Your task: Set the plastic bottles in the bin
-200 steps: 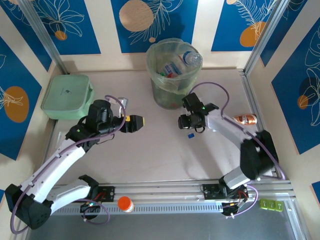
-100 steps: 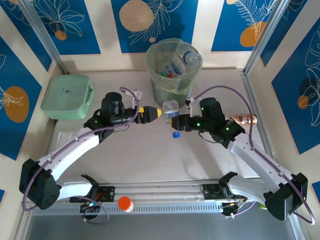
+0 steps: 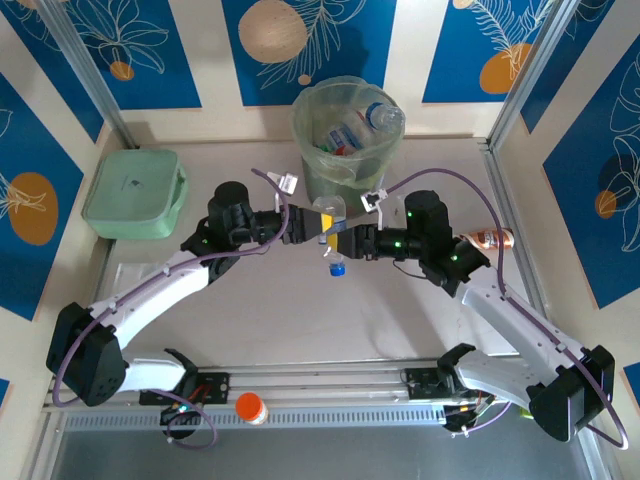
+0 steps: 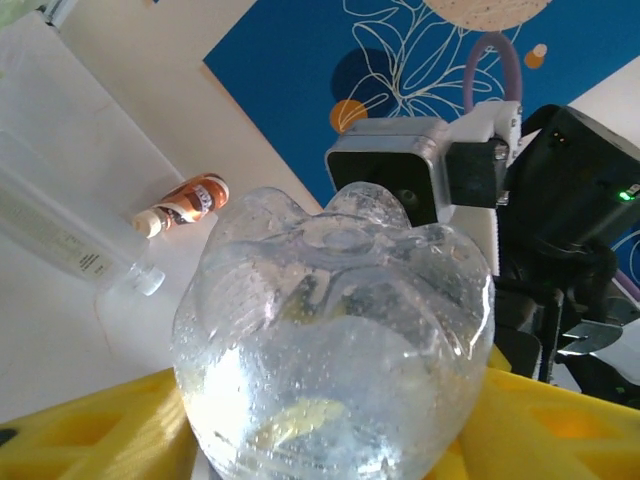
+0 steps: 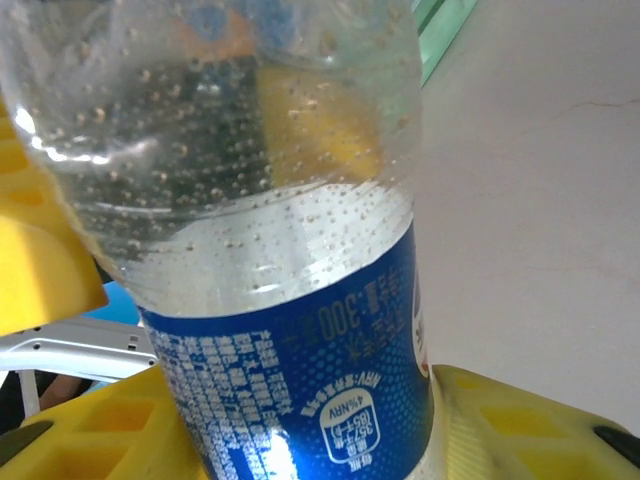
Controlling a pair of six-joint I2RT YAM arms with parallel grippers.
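A clear plastic bottle (image 3: 331,212) with a blue label and blue cap hangs cap-down over the table's middle, just in front of the bin (image 3: 345,150). My right gripper (image 3: 340,240) is shut on its labelled body (image 5: 300,390). My left gripper (image 3: 318,226) meets it from the left, yellow fingers (image 4: 90,430) pressed against both sides of the bottle's lumpy base (image 4: 330,340). The bin, grey-green with a pale liner, holds several bottles (image 3: 350,135). A brown-orange bottle (image 3: 490,238) lies at the table's right edge, and another with an orange cap (image 3: 250,407) sits by the near rail.
A flat mint-green square box (image 3: 135,193) sits at the far left. Metal frame posts (image 3: 520,90) and blue patterned walls close in the table. Both arms' cables loop above the grippers near the bin's front.
The right arm swung in holding the bottle. The left gripper moved right, and both grippers now meet on the bottle, which has shifted slightly left.
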